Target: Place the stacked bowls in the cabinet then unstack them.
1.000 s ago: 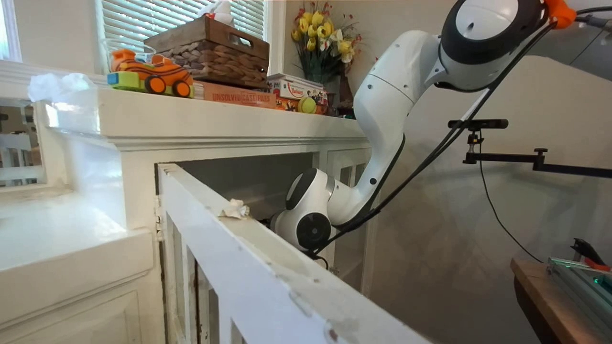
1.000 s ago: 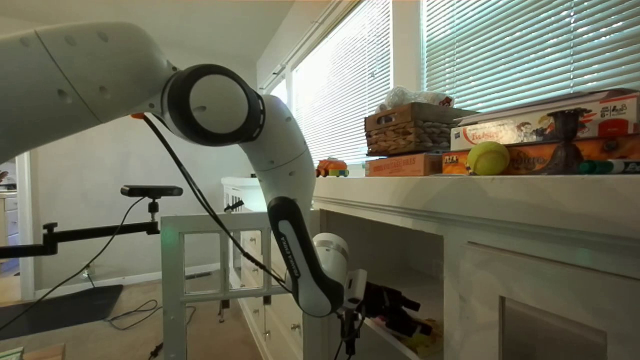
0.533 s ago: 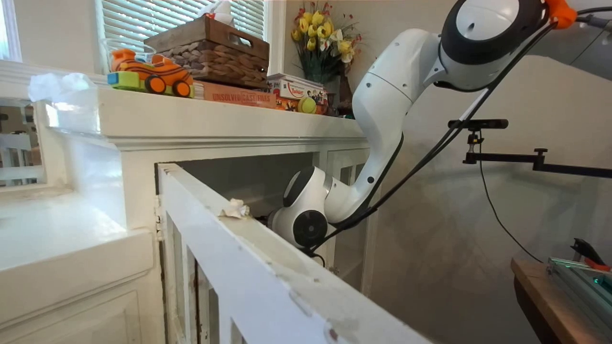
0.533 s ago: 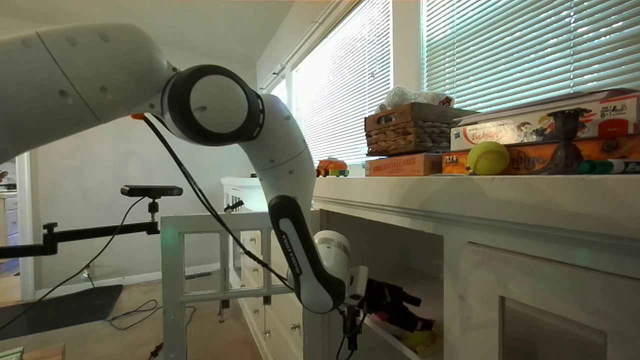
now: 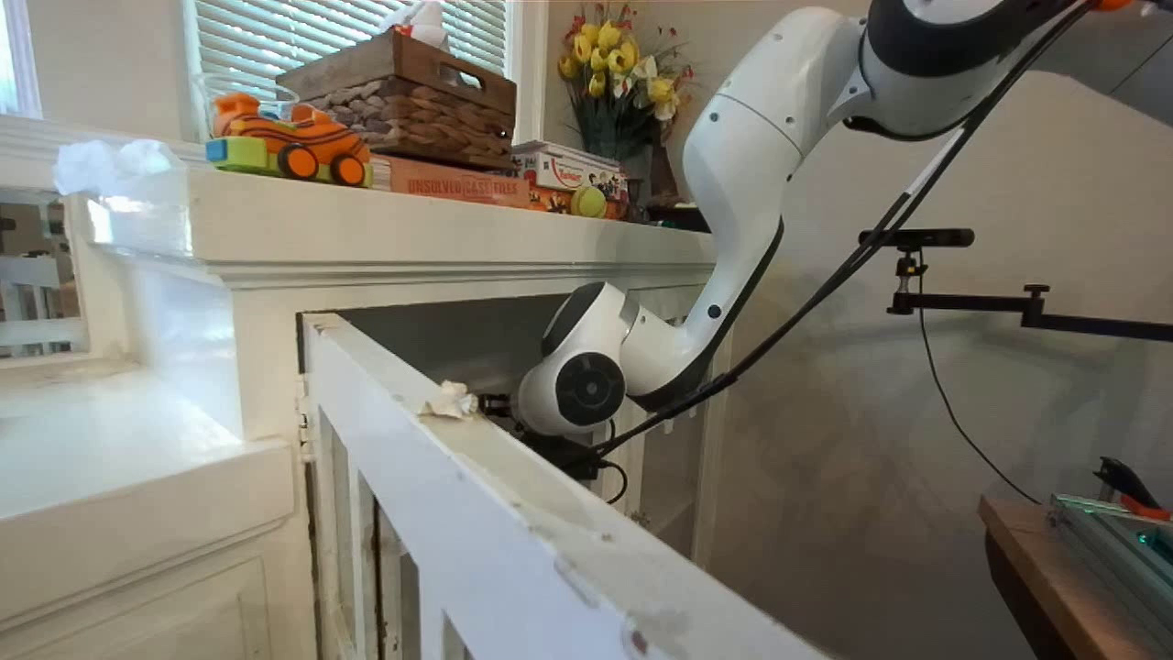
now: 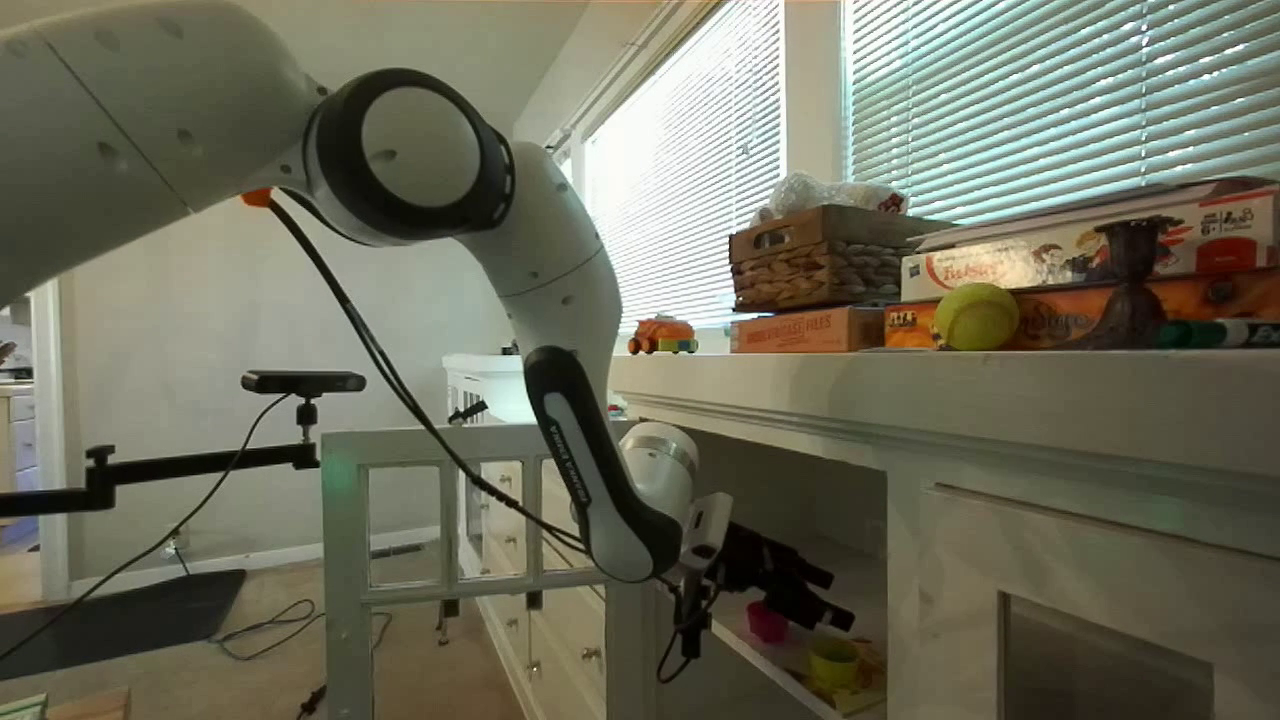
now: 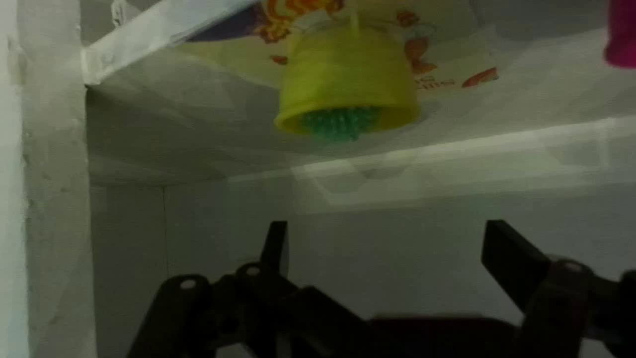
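Observation:
The white cabinet [image 5: 422, 220] also shows in an exterior view [image 6: 1060, 410]. On its shelf a yellow bowl [image 6: 833, 662] and a pink bowl [image 6: 767, 622] stand apart from each other. In the wrist view, which looks upside down, the yellow bowl [image 7: 350, 74] holds a green spiky thing [image 7: 340, 122] and stands by a patterned sheet. Only part of the pink bowl [image 7: 623, 37] shows at the right edge. My gripper [image 7: 385, 238] is open and empty. In an exterior view my gripper [image 6: 838, 598] is inside the cabinet, above the bowls and not touching them.
The open cabinet door [image 5: 513, 495] stands out beside the arm; it also shows in an exterior view [image 6: 345, 560]. The cabinet frame [image 7: 57, 199] is close at the left of the wrist view. A basket [image 6: 820, 260], boxes and a tennis ball [image 6: 975, 317] sit on the cabinet top.
The arm and gripper have risen inside the cabinet. The pink and yellow bowls, mostly hidden behind the gripper before, now show below it.

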Controlling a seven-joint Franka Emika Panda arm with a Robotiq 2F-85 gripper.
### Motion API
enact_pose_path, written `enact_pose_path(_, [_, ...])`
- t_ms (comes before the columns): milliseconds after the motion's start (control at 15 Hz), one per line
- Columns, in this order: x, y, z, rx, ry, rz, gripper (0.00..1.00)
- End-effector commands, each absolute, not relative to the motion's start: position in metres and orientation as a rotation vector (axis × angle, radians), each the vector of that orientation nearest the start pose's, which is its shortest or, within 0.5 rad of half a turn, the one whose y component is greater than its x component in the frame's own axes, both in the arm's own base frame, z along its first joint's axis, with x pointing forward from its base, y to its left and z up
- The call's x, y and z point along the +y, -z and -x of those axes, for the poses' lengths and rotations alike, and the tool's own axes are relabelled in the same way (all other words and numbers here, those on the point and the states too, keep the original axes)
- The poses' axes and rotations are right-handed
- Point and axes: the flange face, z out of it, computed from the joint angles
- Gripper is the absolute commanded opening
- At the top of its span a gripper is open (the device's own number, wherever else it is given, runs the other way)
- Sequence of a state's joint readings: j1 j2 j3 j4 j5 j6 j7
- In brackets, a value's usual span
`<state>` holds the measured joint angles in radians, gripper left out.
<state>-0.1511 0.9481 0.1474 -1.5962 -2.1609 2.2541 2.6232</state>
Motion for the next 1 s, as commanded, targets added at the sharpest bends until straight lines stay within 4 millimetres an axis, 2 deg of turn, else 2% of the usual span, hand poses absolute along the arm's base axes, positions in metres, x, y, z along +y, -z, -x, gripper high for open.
enact_pose_path(0, [-0.033, -0.11, -0.654, 1.185, 1.778, 2.806, 1.0])
enact_pose_path(400, [-0.023, -0.146, -0.614, 0.984, 1.59, 2.922, 1.0])
enact_pose_path(667, [-0.012, -0.167, -0.577, 0.867, 1.355, 2.958, 1.0])
enact_pose_path(933, [-0.012, -0.179, -0.538, 0.729, 1.188, 3.013, 1.0])
